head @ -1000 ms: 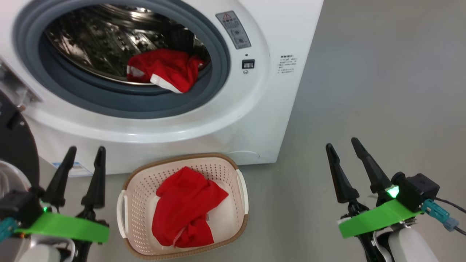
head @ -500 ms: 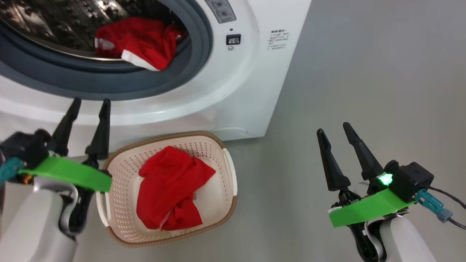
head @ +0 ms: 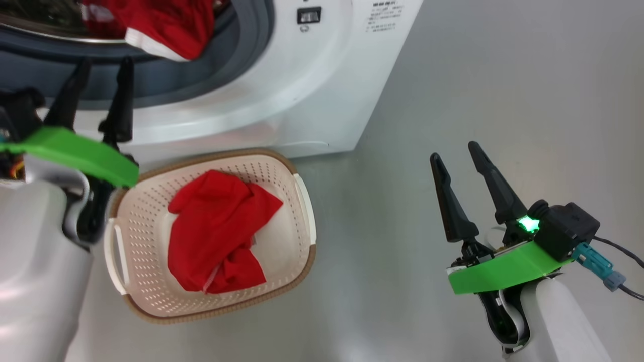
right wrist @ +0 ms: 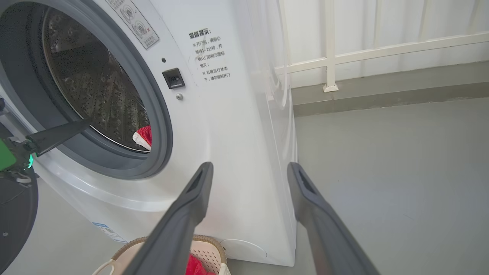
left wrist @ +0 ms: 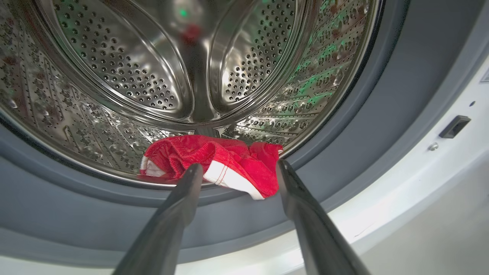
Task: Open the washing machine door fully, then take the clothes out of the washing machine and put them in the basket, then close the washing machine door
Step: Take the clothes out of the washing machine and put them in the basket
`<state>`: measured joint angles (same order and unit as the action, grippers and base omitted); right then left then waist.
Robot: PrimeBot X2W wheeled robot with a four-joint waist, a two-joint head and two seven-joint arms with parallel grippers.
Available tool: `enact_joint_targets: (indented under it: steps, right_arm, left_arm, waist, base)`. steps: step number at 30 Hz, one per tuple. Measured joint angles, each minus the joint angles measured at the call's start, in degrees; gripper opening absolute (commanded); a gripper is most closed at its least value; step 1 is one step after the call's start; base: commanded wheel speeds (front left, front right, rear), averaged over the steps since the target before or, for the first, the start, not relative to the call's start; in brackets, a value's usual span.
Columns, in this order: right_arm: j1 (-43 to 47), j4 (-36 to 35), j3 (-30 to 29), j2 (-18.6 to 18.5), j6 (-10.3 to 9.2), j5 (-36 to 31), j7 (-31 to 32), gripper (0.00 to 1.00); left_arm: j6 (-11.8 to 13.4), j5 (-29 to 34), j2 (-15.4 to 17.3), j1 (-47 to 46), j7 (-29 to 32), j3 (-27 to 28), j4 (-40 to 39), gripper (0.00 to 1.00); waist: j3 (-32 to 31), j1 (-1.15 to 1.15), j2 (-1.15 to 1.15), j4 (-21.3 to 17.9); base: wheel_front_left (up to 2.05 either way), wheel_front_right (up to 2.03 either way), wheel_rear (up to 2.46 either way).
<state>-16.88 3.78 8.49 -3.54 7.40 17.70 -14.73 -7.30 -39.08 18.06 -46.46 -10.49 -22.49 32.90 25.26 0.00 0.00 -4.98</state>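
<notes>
The clothes (head: pixel 214 231) are part moved: one red piece lies in the basket (head: pixel 304 201) on the floor before the washing machine (head: pixel 302 90); a second red piece (left wrist: pixel 221 168) lies across the drum's front lip, long axis sideways, white hem hanging outward. My left pincer (left wrist: pixel 238 165) gapes at it; my right pincer (head: pixel 453 151) gapes empty. Shutting the machine comes last.

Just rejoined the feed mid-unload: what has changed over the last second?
The left gripper, open and empty, has advanced from beside the basket up to the washing machine opening, toward the red garment at the lip of the drum. The head camera shifted too. Unchanged: right gripper open and idle, the other red garment in the basket; nothing grasped or released.
</notes>
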Motion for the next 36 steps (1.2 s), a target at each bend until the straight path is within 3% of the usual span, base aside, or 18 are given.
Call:
enact_joint_targets:
  steps: [22, 36]
  right_arm:
    - [-3.44, -2.30, 1.66, 0.04, 0.00, 0.96, 0.00, 1.00]
    - [-3.83, -3.30, 1.94, 0.05, 0.00, 1.10, 0.00, 1.00]
  left_arm:
    - [-0.01, -10.89, 1.83, -21.19, 8.96, -4.26, 15.57, 1.00]
    - [0.07, -12.43, 1.83, -28.60, 13.93, -7.11, 24.82, 1.00]
  waist:
    - [8.38, 0.00, 0.00, -3.94]
    - [11.54, 0.00, 0.00, -6.39]
  base:
    - [0.00, 0.00, 0.00]
    - [0.00, 0.00, 0.00]
